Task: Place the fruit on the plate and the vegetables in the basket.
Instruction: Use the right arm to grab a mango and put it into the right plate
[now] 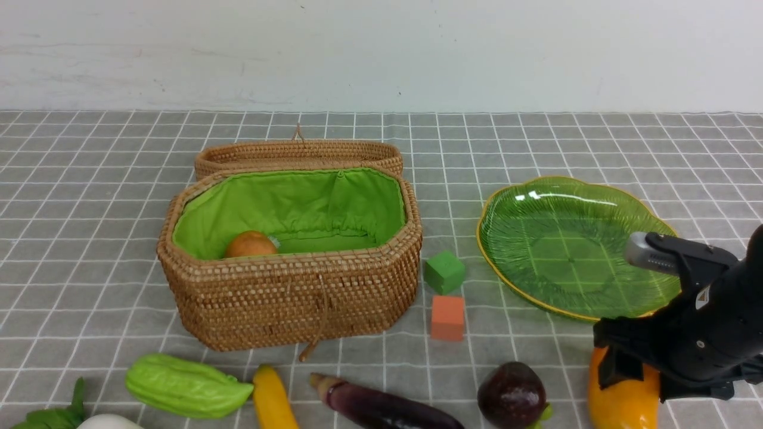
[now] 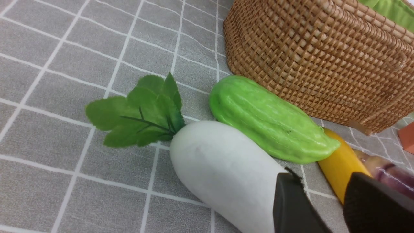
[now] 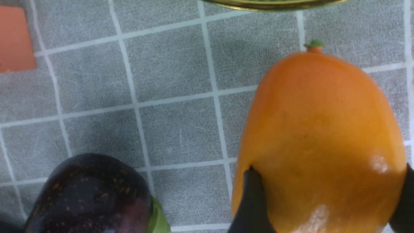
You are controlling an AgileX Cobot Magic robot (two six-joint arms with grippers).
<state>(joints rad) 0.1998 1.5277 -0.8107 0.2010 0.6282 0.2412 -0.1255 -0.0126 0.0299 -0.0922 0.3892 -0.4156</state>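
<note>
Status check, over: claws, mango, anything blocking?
Right claw shut on mango, not yet on plate. Left claw open, by radish. Mangosteen beside mango, apart; nothing between mango and plate.

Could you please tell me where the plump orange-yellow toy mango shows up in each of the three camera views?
Front view: plump orange-yellow toy mango at the lower right edge, right of the round dark purple mangosteen.
Left wrist view: not in it.
Right wrist view: close up, between the black fingers.
Shared landmark: the small orange cube, seen in all three views.
</note>
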